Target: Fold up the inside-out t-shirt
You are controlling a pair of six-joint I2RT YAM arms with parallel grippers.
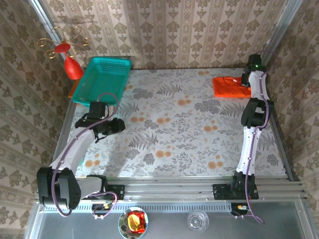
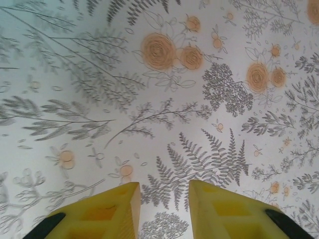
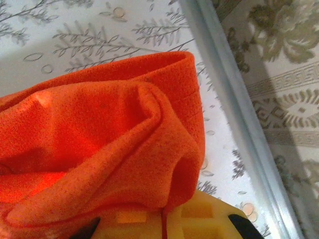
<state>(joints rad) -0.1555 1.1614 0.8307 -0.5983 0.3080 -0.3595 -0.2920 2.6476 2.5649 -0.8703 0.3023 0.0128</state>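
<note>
One orange t-shirt (image 1: 229,86) lies bunched in a rough rectangle at the far right corner of the table (image 1: 174,124), close against the right rail. Its long axis runs left to right, along the far edge. I can't make out which end is collar and which is hem. From the right wrist view a stitched edge band faces the rail, and the cloth heaps up in soft folds.

The right gripper (image 1: 245,79) sits at the shirt's right end. It is clenched on a fold of the cloth, which drapes over its yellow fingers (image 3: 199,219).

The left gripper (image 1: 117,125) hangs low over the left side of the table, well away from the shirt. Its fingers (image 2: 114,209) stand apart with nothing between them, only the flowered table cover beneath.

One teal basket (image 1: 110,59) sits tilted at the far left corner. One red ornament (image 1: 74,68) with gold curls is beside it against the wall. On the near ledge in front of the two arm bases stand one small bowl (image 1: 133,222) and one clear glass (image 1: 198,220).
</note>
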